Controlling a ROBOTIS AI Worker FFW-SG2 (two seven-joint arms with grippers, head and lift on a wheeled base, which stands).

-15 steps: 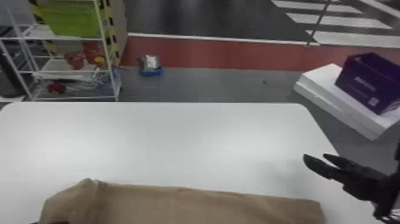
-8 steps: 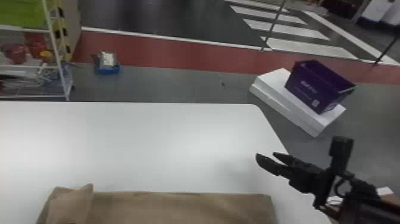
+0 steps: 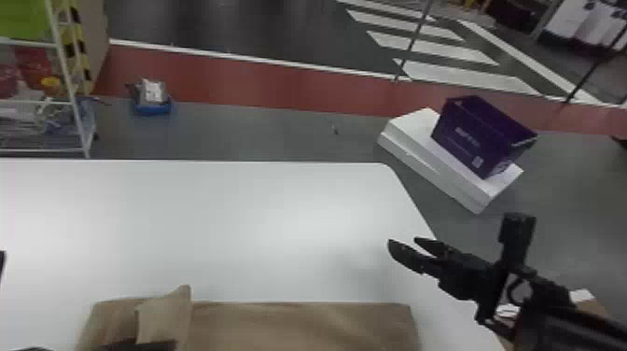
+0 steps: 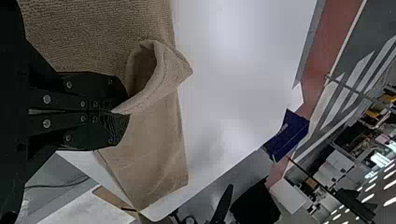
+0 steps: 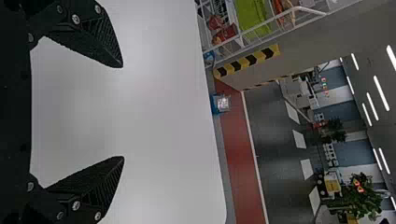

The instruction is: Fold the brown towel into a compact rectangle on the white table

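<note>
Flap shifted rightward, pinched in left gripper's jaws; right gripper's gape, empty, near table edge.

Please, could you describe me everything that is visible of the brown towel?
The brown towel looks soft, with a nubby, terry-like weave. It lies flat over most of its visible length on the near part of the white table, running left to right, with a fairly straight far edge and slight wrinkles. Towards its left end, a flap is lifted and curls over into a hollow, pinched in the left gripper.
</note>
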